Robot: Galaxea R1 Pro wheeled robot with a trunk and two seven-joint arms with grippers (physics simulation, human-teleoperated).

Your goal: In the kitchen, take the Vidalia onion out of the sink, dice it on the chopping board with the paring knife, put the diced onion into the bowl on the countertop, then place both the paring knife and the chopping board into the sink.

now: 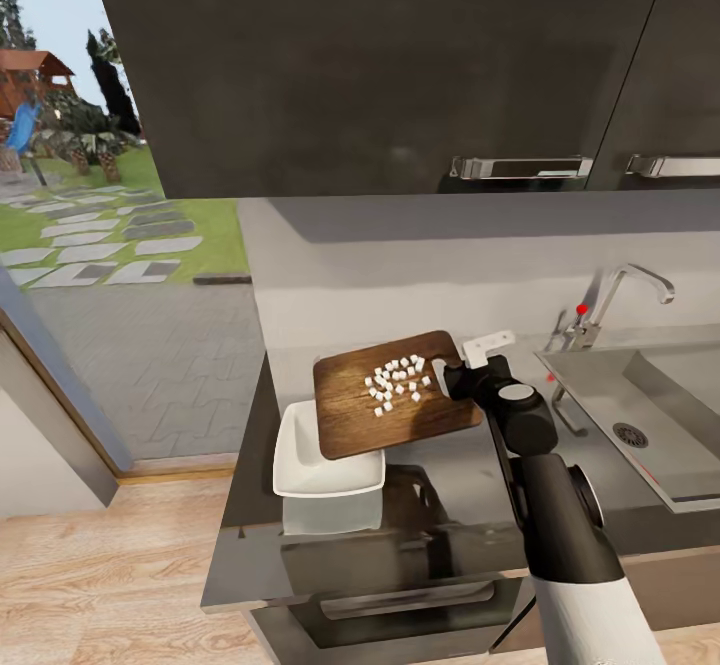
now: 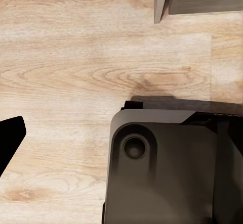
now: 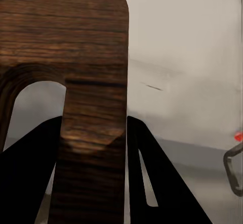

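Right gripper [image 1: 458, 377] clamps the handle end of the brown wooden chopping board [image 1: 395, 395], lifted with its left edge over the white square bowl [image 1: 325, 460]. Pale diced onion bits [image 1: 397, 376] sit mid-board. Tipping leftward slowly should slide them in without spilling onto the dark countertop [image 1: 450, 485].

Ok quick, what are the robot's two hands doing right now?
Right gripper: closed on the chopping board at its handle end, diced onion lying on it.
Left gripper: cannot be told; its wrist view looks down at wooden floor.
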